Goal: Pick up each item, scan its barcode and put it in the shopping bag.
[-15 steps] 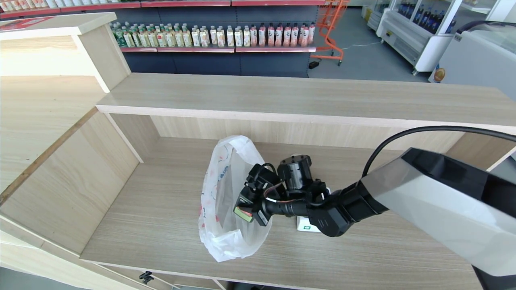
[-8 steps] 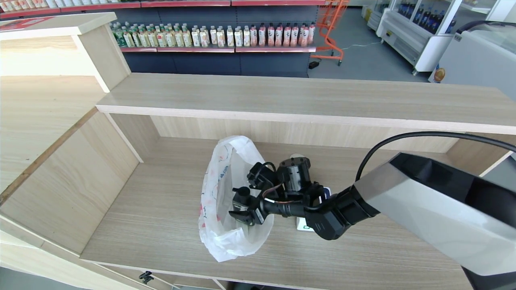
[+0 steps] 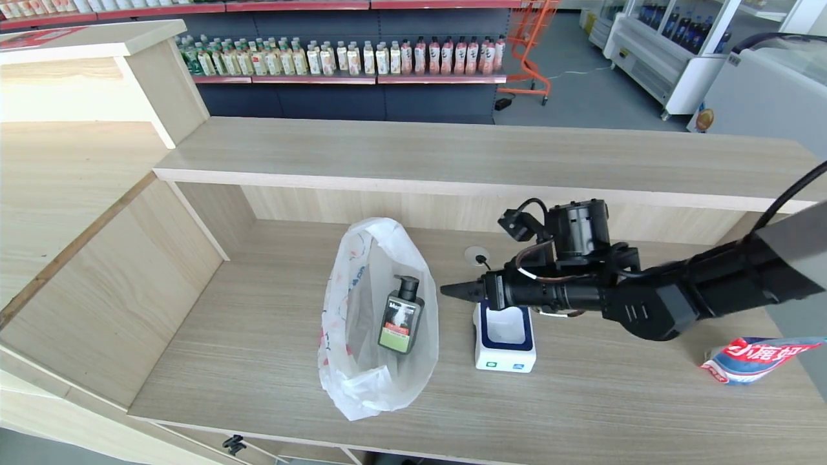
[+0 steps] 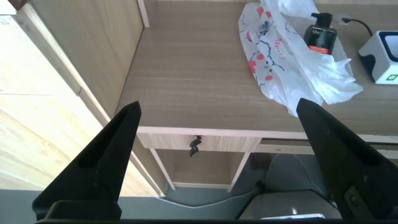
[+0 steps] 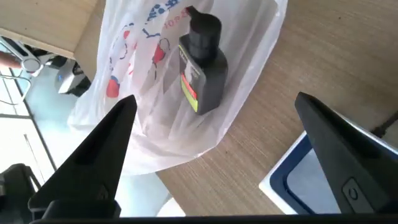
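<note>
I see the pump bottle (image 3: 400,318) lying inside the shopping bag (image 3: 342,303), its black pump head pointing toward the back of the worktop (image 3: 258,336) and its green and red label facing up. The bag is thin white plastic with red print. It lies slumped on the worktop with its mouth gaping wide.

My right gripper (image 3: 455,290) hangs over the far end of the scanner (image 3: 504,339), tip aimed at the bag. The right wrist view shows its jaws spread wide with nothing between them, and the bottle and bag lie beyond them. The scanner, white with a blue rim, sits just beside the bag on its right.

My left gripper (image 4: 219,109) is held off the near edge of the worktop, jaws spread and empty too.

A red, white and blue snack packet (image 3: 753,358) lies flat near the right end of the worktop, well apart from the bag. A cable runs into a round port (image 3: 477,256) behind the scanner.
</note>
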{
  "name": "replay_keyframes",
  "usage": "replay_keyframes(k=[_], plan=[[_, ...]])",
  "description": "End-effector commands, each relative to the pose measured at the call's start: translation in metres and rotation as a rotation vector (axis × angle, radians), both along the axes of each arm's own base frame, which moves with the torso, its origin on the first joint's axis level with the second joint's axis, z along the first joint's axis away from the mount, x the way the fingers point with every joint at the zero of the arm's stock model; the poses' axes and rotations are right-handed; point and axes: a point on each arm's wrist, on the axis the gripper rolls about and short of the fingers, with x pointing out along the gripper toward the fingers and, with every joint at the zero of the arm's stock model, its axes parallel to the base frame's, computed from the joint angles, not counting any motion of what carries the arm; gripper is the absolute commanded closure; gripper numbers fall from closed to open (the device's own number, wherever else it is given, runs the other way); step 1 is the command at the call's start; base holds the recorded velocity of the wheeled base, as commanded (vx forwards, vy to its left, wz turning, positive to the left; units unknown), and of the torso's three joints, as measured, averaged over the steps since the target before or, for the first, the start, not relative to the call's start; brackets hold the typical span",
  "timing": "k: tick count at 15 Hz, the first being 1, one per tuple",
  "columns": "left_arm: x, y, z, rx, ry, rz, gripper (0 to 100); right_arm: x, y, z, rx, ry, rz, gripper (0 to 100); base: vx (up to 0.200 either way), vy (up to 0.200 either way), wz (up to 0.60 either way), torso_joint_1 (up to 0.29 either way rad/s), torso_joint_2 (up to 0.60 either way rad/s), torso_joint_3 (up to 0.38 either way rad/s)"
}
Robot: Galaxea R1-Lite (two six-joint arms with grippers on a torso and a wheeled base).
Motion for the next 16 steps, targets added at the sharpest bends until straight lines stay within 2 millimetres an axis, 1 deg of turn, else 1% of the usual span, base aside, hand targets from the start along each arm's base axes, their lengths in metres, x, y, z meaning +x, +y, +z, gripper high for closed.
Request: replay_keyframes(k=[1, 2, 3, 4, 6, 7, 9, 10, 11, 12, 13, 14, 16], plan=[[0.0, 0.0, 0.0, 0.0, 0.0, 0.001, 0, -0.102, -0.096, 0.076, 0.098, 0.044, -0.076, 0, 0.0, 0.0, 0.0, 0.0, 0.0, 0.0], [0.0, 0.0, 0.0, 0.0, 0.0, 0.001, 0, -0.114, -0.102, 0.084, 0.1, 0.029, -0.088, 0, 0.0, 0.0, 0.0, 0.0, 0.0, 0.0], [0.0, 0.0, 0.0, 0.0, 0.0, 0.001, 0, -0.143, -0.117, 0.1, 0.103, 0.006, -0.129, 0, 0.0, 0.0, 0.0, 0.0, 0.0, 0.0], [0.0, 0.0, 0.0, 0.0, 0.0, 0.0, 0, -0.159, -0.122, 0.107, 0.108, -0.003, -0.137, 0, 0.0, 0.0, 0.0, 0.0, 0.0, 0.0], [0.0, 0.0, 0.0, 0.0, 0.0, 0.0, 0, -0.174, -0.129, 0.115, 0.13, -0.024, -0.17, 0, 0.0, 0.0, 0.0, 0.0, 0.0, 0.0], [0.0, 0.0, 0.0, 0.0, 0.0, 0.001, 0, -0.18, -0.133, 0.119, 0.14, -0.036, -0.231, 0, 0.0, 0.0, 0.0, 0.0, 0.0, 0.0], [0.0, 0.0, 0.0, 0.0, 0.0, 0.001, 0, -0.184, -0.142, 0.123, 0.108, -0.085, -0.381, 0, 0.0, 0.0, 0.0, 0.0, 0.0, 0.0], [0.0, 0.0, 0.0, 0.0, 0.0, 0.0, 0, -0.19, -0.148, 0.122, 0.071, -0.098, -0.458, 0, 0.0, 0.0, 0.0, 0.0, 0.0, 0.0], [0.0, 0.0, 0.0, 0.0, 0.0, 0.0, 0, -0.191, -0.149, 0.121, 0.066, -0.095, -0.465, 0, 0.0, 0.0, 0.0, 0.0, 0.0, 0.0], [0.0, 0.0, 0.0, 0.0, 0.0, 0.001, 0, -0.21, -0.162, 0.108, -0.1, -0.075, -0.698, 0, 0.0, 0.0, 0.0, 0.0, 0.0, 0.0], [0.0, 0.0, 0.0, 0.0, 0.0, 0.0, 0, -0.214, -0.166, 0.102, -0.152, -0.057, -0.791, 0, 0.0, 0.0, 0.0, 0.0, 0.0, 0.0], [0.0, 0.0, 0.0, 0.0, 0.0, 0.001, 0, -0.216, -0.171, 0.096, -0.173, -0.042, -0.846, 0, 0.0, 0.0, 0.0, 0.0, 0.0, 0.0], [0.0, 0.0, 0.0, 0.0, 0.001, 0.001, 0, -0.217, -0.183, 0.096, -0.179, -0.036, -0.941, 0, 0.0, 0.0, 0.0, 0.0, 0.0, 0.0]])
